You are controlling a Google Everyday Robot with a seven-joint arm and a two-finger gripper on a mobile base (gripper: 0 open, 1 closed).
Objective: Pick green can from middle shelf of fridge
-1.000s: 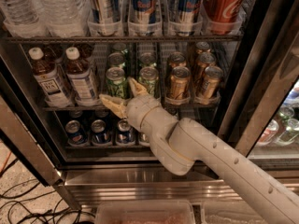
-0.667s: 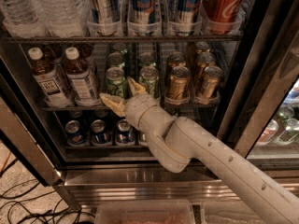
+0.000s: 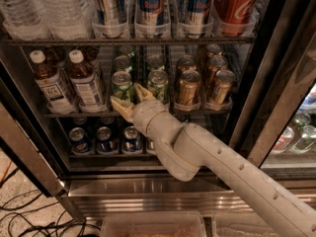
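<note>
The fridge [image 3: 148, 189] stands open in front of me. Its middle shelf [image 3: 64, 114] holds two lanes of green cans, with the front ones at left [image 3: 121, 85] and right [image 3: 158, 84] and more behind them. My gripper [image 3: 131, 98] sits at the shelf's front rail, just below and between the two front green cans. Its tan fingers [image 3: 120, 105] are spread open and hold nothing. The white arm comes in from the lower right and hides part of the rail and the shelf below.
Gold-bronze cans [image 3: 189, 87] stand right of the green ones, and two brown bottles [image 3: 84, 80] stand left. Tall blue-silver cans [image 3: 149, 4] and a red can [image 3: 236, 4] fill the rack above. Blue cans [image 3: 104, 138] sit below. A dark door edge [image 3: 276, 83] is at the right.
My gripper has edged slightly towards the front green cans. The cans have not moved.
</note>
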